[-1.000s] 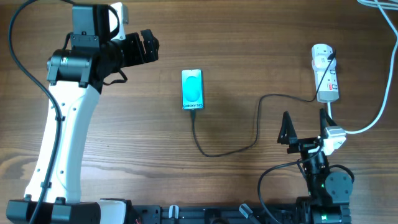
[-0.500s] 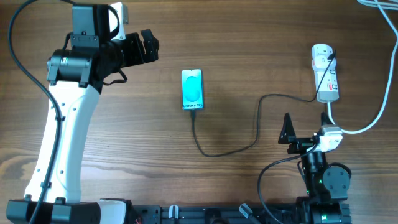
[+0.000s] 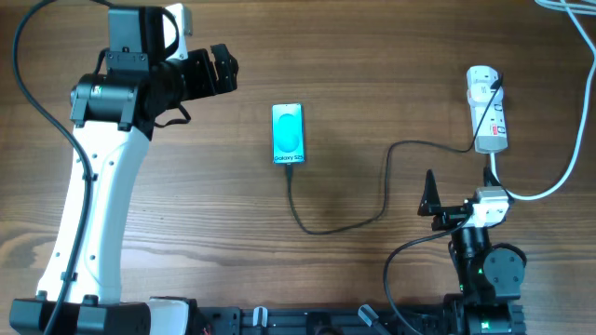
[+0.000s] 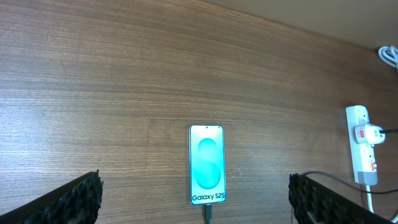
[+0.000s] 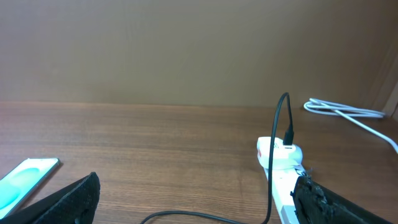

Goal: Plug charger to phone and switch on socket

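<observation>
The phone (image 3: 288, 134) lies flat mid-table with its teal screen lit; it also shows in the left wrist view (image 4: 207, 164) and at the left edge of the right wrist view (image 5: 22, 179). The black charger cable (image 3: 384, 191) runs from the phone's bottom edge to a white adapter on the socket strip (image 3: 488, 121), which shows in both wrist views (image 4: 362, 146) (image 5: 281, 169). My left gripper (image 3: 220, 70) is open and empty, up and left of the phone (image 4: 196, 199). My right gripper (image 3: 453, 195) is open and empty, near the table front below the strip (image 5: 196, 199).
The strip's thick white cord (image 3: 564, 177) loops right and runs off the top right corner. The left arm's white body (image 3: 88, 214) spans the left side. The right arm's base (image 3: 484, 274) sits at the front right edge.
The right gripper has drawn back slightly toward the table front, away from the strip. The left arm, phone and cable have not moved.
</observation>
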Available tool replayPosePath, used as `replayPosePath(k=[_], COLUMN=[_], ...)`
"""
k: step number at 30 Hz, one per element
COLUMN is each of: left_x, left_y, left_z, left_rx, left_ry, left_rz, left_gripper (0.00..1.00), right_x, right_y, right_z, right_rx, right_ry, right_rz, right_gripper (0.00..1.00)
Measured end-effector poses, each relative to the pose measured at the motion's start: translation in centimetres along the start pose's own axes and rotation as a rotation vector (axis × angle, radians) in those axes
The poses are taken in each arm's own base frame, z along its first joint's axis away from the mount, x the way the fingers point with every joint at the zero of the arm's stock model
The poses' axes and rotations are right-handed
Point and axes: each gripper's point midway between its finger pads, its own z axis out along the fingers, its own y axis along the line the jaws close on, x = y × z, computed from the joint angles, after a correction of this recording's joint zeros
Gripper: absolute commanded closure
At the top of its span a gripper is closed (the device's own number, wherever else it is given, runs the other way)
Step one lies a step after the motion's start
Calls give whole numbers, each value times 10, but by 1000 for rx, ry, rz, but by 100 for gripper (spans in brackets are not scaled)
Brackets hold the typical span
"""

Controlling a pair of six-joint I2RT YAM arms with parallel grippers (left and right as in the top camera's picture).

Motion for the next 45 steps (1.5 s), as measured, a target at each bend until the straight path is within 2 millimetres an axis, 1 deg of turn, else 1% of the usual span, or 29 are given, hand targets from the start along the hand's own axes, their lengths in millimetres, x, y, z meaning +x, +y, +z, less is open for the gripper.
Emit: replayPosePath(k=[39, 45], left_x=[0, -3], left_y=[0, 11], left_z=[0, 0], left_rx=[-1, -63], left_ry=[-1, -19], left_rz=[1, 1], left_gripper=[0, 0], right_x=[0, 0], right_y=[0, 0], right_z=[0, 0], right_rx=[0, 0], right_ry=[0, 0], right_rz=[-3, -3], right_gripper=[0, 0])
